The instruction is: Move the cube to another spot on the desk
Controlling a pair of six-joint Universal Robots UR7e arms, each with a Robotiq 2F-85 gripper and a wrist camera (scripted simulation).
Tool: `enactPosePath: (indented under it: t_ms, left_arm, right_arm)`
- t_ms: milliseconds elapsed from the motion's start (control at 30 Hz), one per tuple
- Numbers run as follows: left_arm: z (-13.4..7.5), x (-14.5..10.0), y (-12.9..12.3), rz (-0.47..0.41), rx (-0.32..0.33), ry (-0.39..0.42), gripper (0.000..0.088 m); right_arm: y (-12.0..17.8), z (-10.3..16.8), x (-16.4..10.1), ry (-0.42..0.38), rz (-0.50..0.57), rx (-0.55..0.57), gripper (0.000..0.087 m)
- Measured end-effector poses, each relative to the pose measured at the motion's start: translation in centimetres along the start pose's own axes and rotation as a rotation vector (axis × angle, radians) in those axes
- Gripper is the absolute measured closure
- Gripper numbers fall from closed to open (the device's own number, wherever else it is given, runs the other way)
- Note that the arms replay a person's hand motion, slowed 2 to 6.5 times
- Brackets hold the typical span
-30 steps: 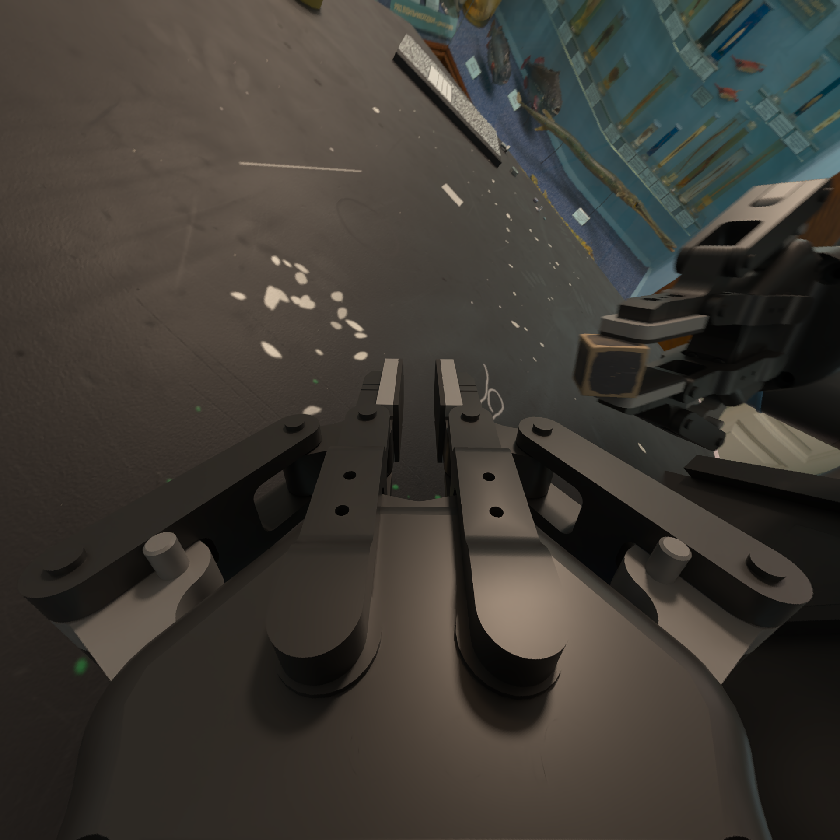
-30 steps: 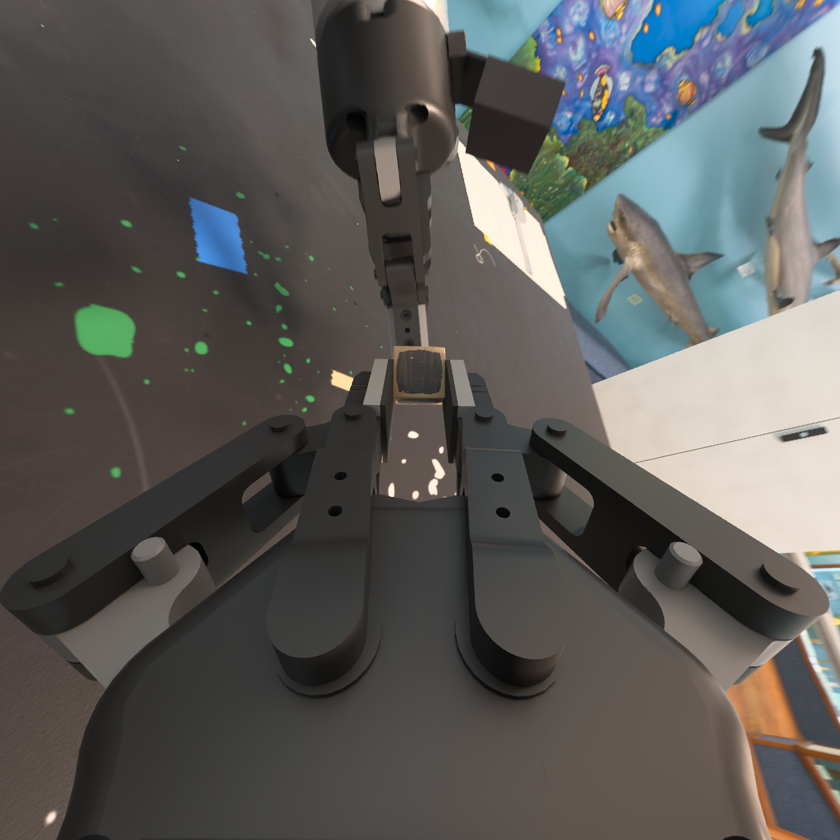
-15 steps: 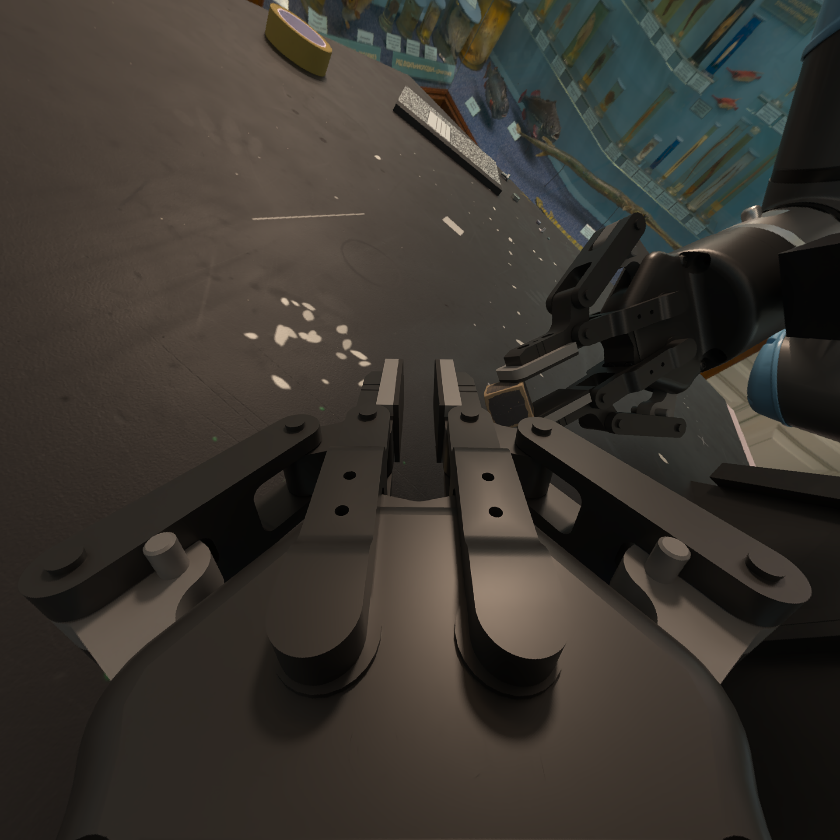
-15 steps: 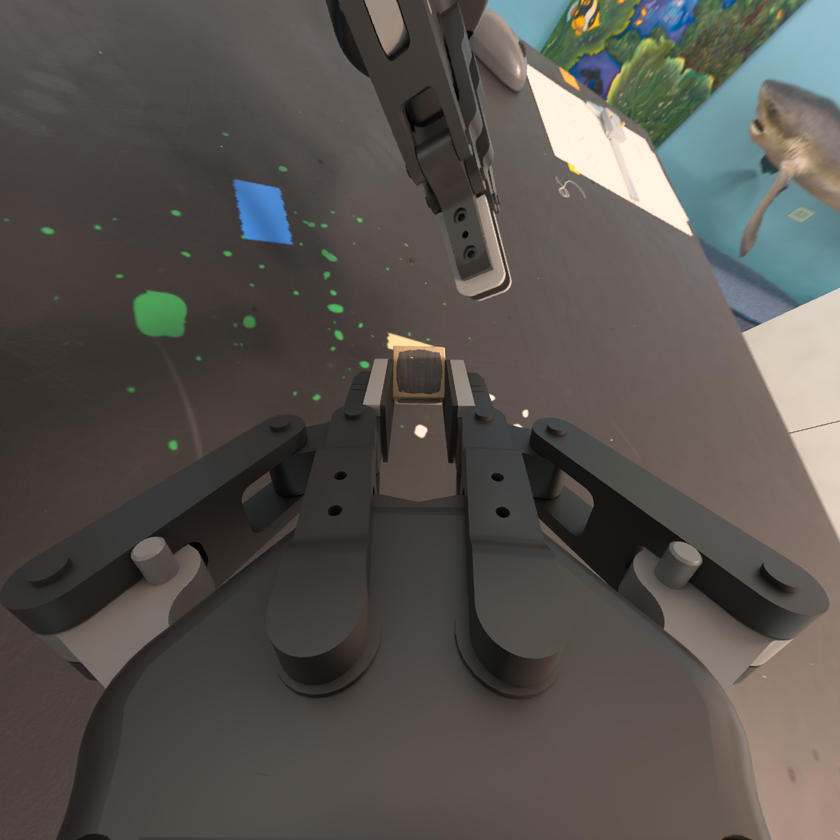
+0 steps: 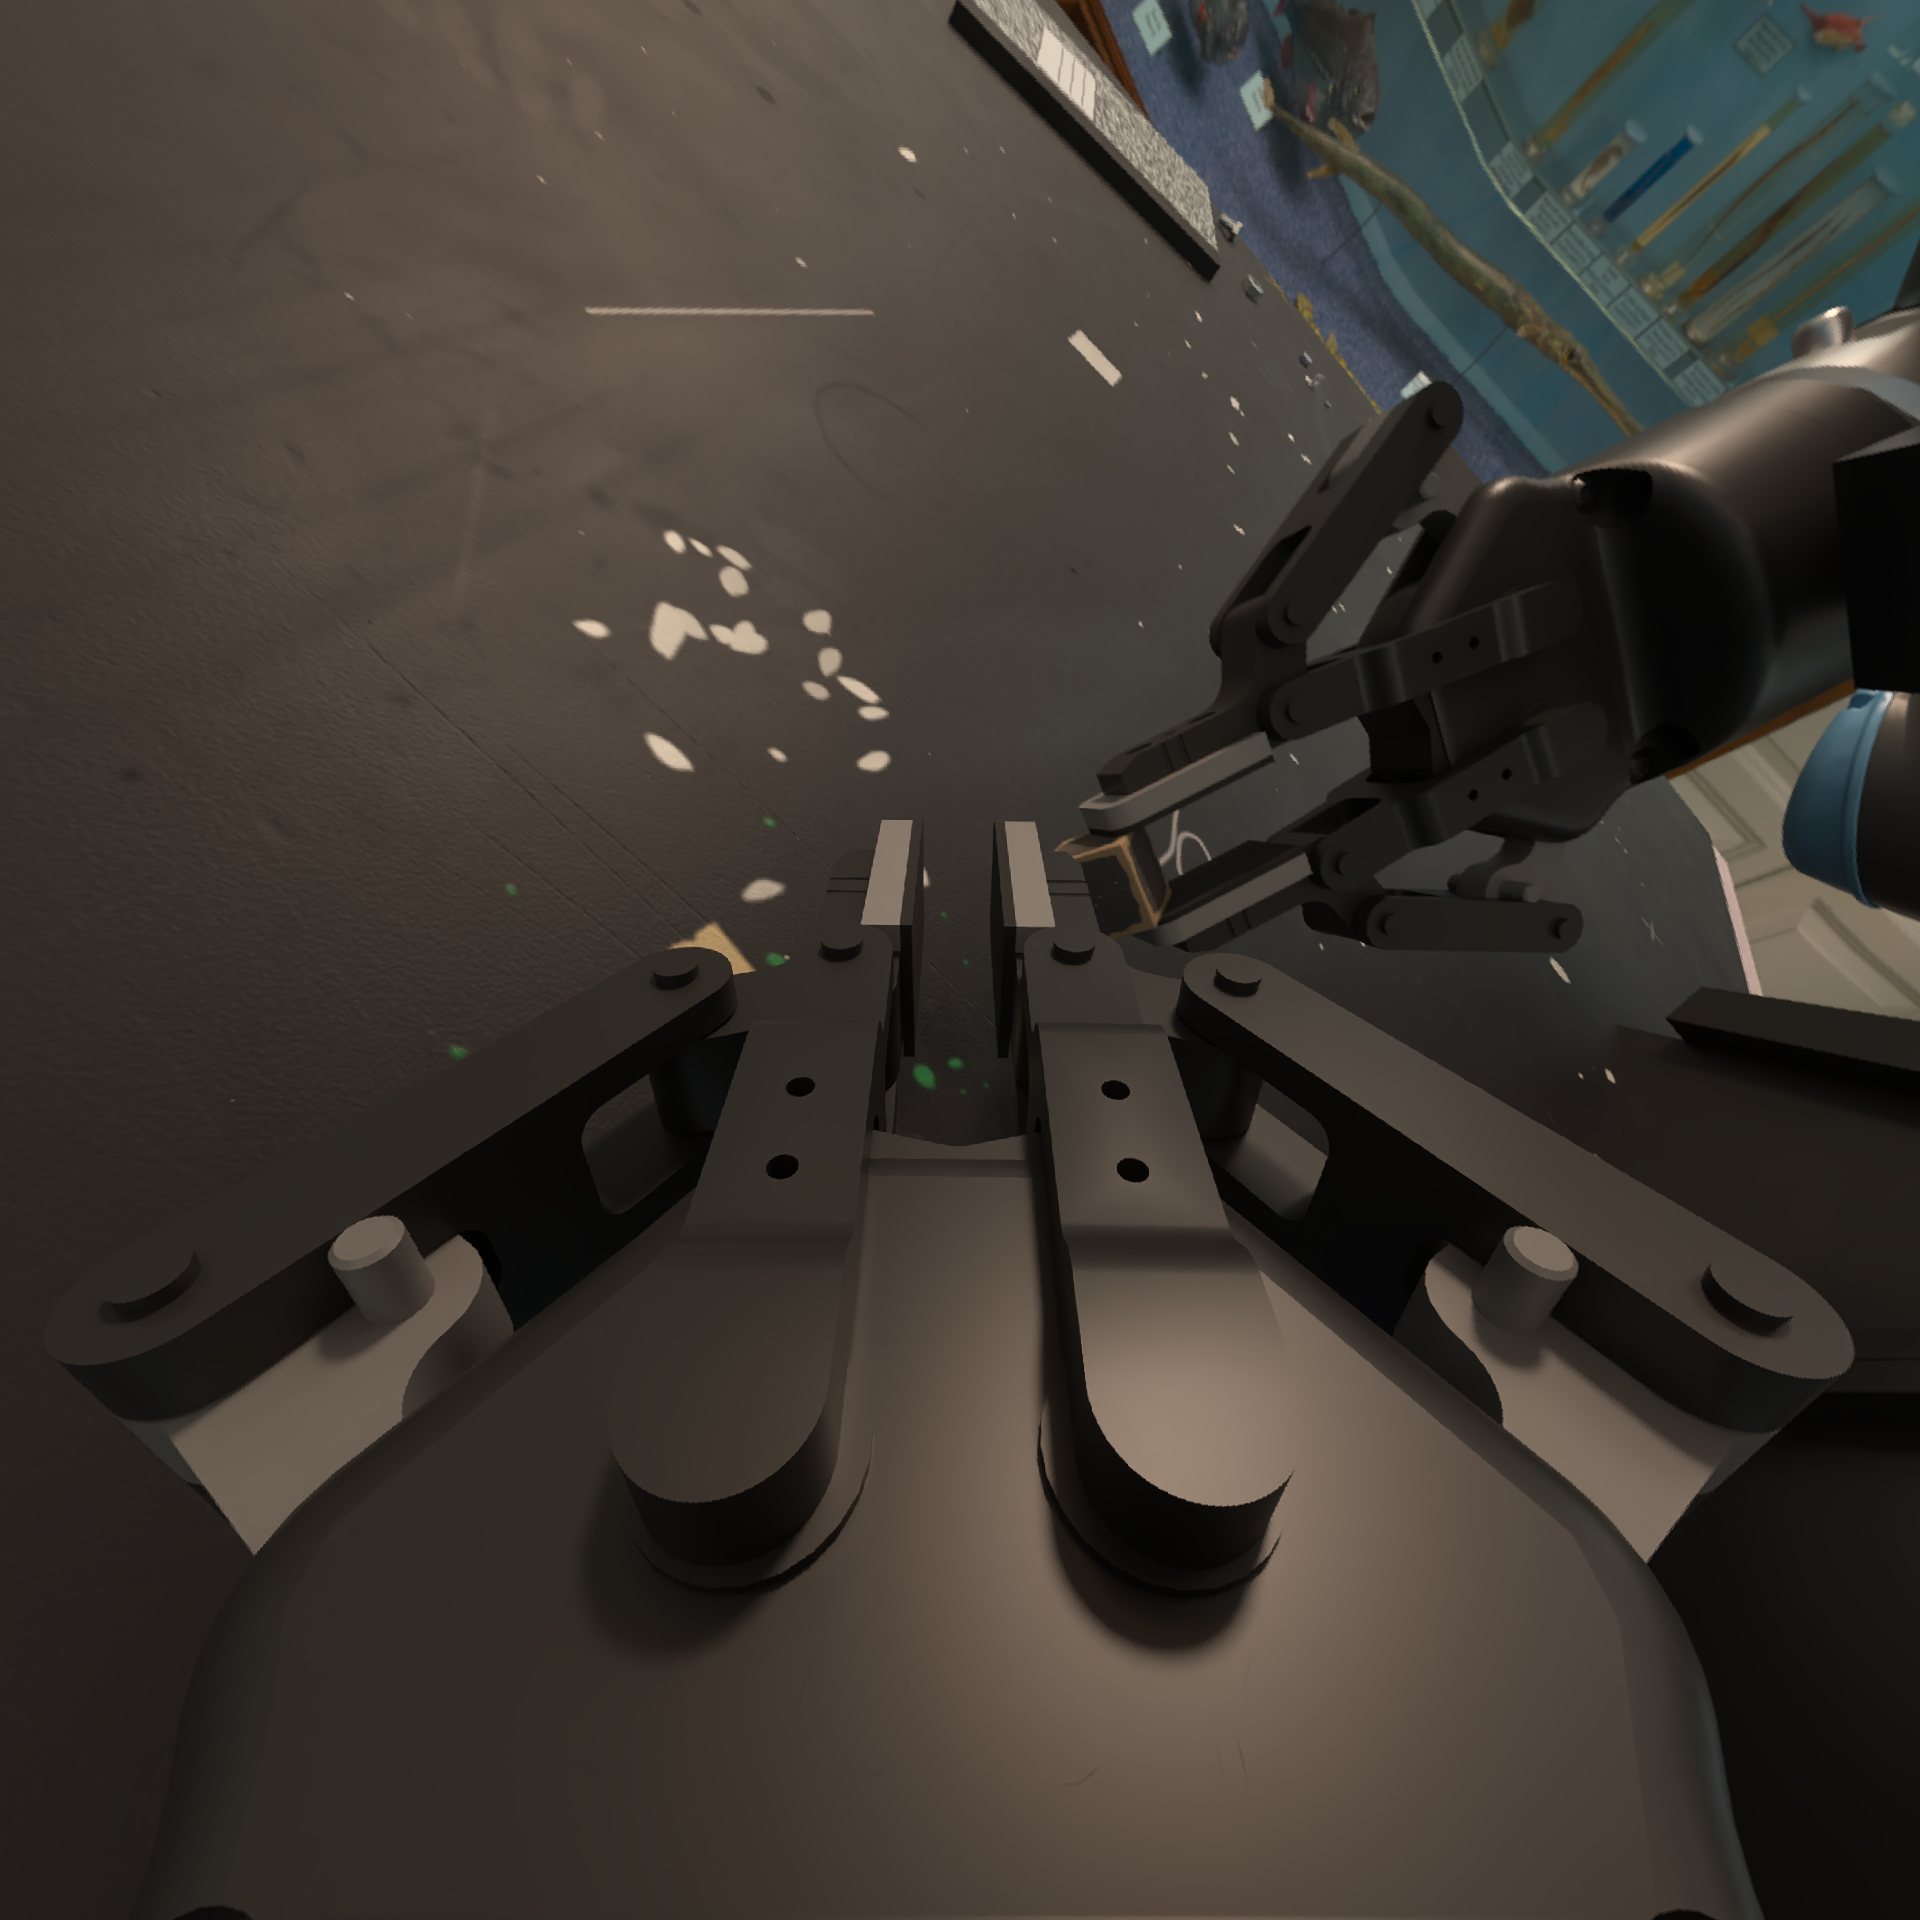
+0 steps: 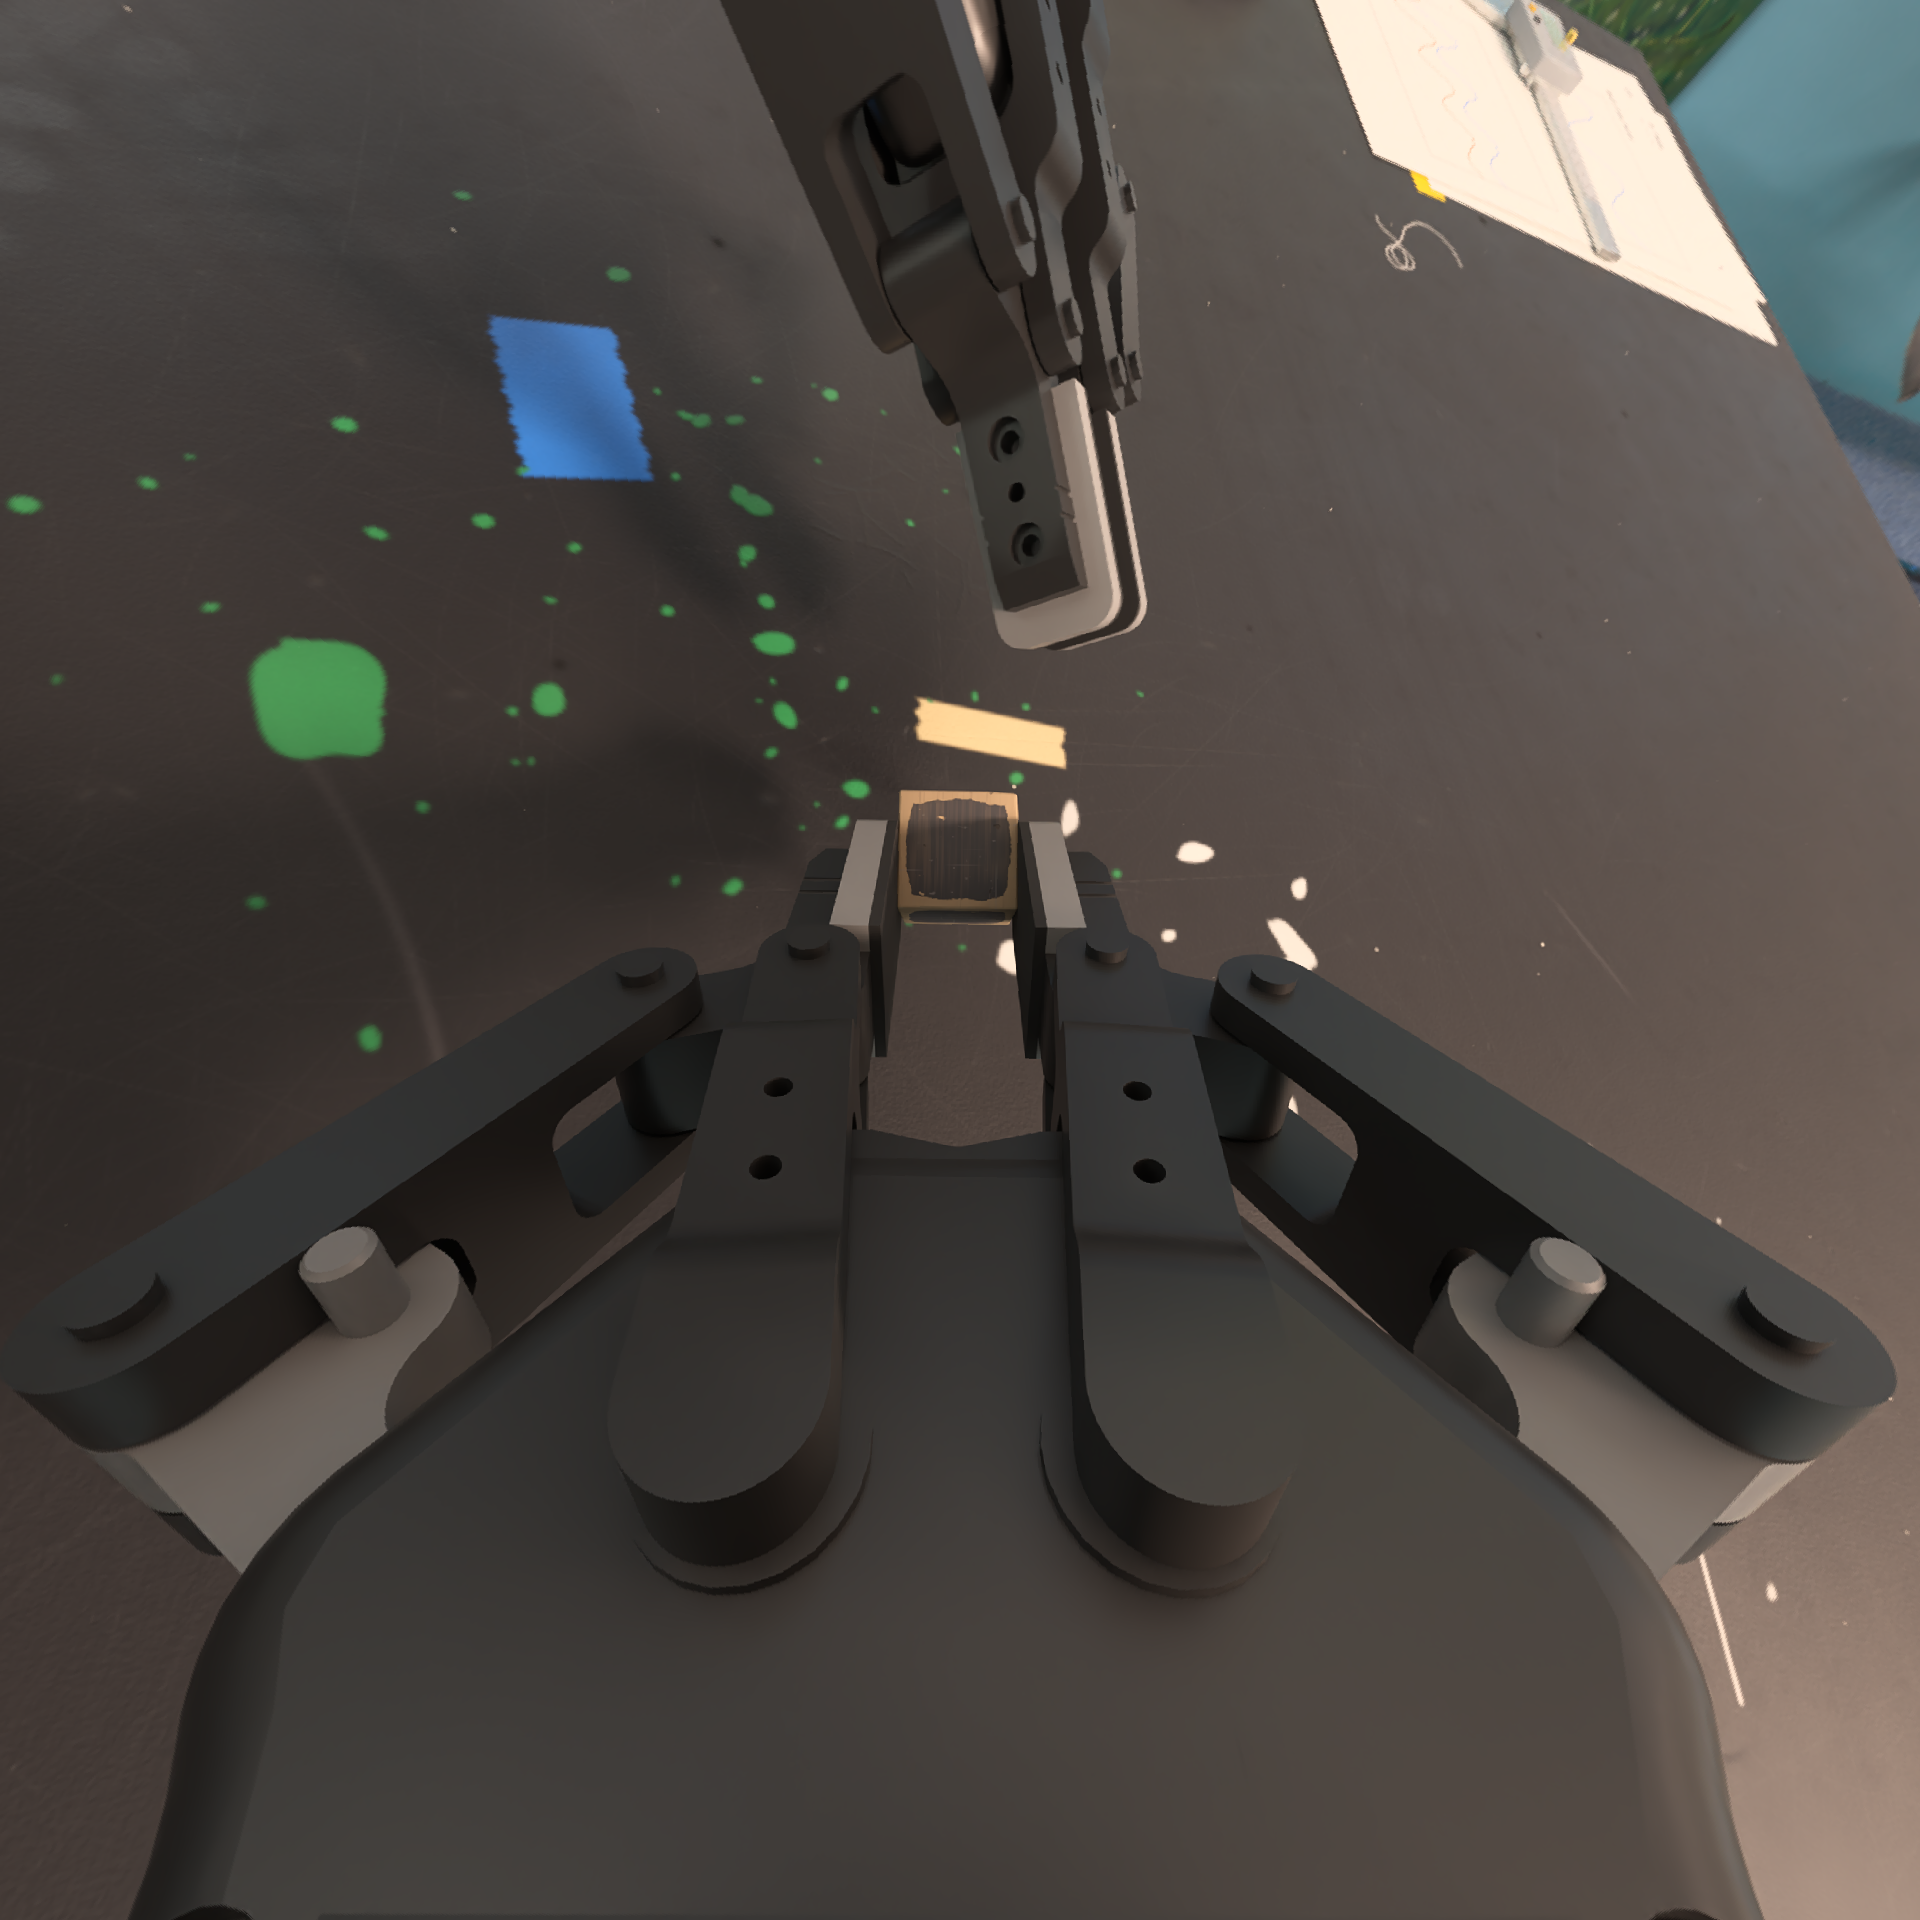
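Note:
The cube (image 6: 956, 854) is small, with tan edges and dark faces. My right gripper (image 6: 956, 883) is shut on it and holds it low over the dark desk (image 6: 1455, 727). In the left wrist view the cube (image 5: 1117, 883) shows between the right gripper's (image 5: 1132, 862) fingers, just right of my left fingertips. My left gripper (image 5: 956, 873) is shut and empty, its pads a narrow gap apart. In the right wrist view the left gripper (image 6: 1070, 613) hangs tip-down just beyond the cube.
A tan tape strip (image 6: 989, 732) lies just past the cube. A blue patch (image 6: 569, 400), a green blotch (image 6: 317, 698) and paint spots mark the desk. A white sheet (image 6: 1558, 156) lies far right. A grey slab (image 5: 1091, 114) lies at the desk's edge.
My right gripper has carried the cube down toward the desk and closer to my left fingertips. The left gripper stays shut and has barely shifted.

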State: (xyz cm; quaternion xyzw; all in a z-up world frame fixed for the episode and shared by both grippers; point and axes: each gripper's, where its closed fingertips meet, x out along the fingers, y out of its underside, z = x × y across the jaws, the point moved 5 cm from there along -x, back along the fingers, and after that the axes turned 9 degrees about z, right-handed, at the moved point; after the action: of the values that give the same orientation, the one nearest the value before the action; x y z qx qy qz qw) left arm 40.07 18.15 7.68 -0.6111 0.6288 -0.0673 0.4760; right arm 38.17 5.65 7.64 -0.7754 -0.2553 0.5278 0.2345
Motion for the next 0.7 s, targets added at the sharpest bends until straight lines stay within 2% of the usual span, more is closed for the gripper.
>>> enactPosePath:
  t_ms: [167, 700]
  left_arm:
    - [-0.3, 0.3, 0.4, 0.038, 0.013, 0.015, 0.0760]
    - [0.1, 0.4, 0.7, 0.070, 0.052, -0.016, 0.0760]
  right_arm:
    - [0.2, -0.1, 0.4, -0.013, 0.014, 0.028, 0.0675]
    - [1.0, -0.2, 1.5, -0.046, 0.072, 0.086, 0.0675]
